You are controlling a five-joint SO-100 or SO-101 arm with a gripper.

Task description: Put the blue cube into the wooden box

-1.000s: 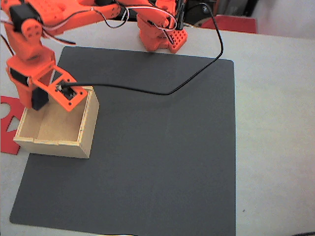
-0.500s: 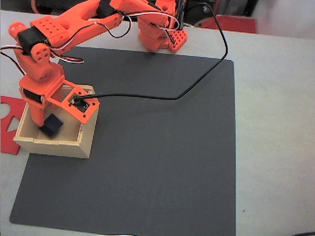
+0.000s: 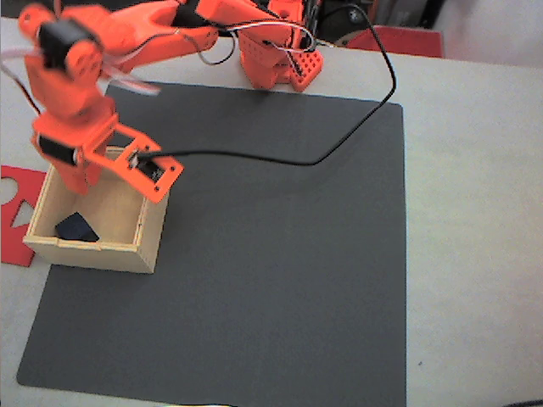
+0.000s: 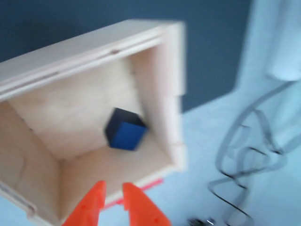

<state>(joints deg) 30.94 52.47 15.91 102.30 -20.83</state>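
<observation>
Inside wooden box point(image 4: 164, 84), blue cube point(image 4: 124, 130) near wall

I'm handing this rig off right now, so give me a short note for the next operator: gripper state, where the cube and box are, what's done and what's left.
Gripper: above the box's edge in the wrist view, holding nothing, fingertips nearly together with a narrow gap.
Blue cube: lying on the floor of the wooden box, near one wall, clear of the gripper.
Wooden box: on the left edge of the dark mat in the fixed view, beside a red sheet.
Done: cube is in the box.
Left: probably just pulling the arm away.
</observation>
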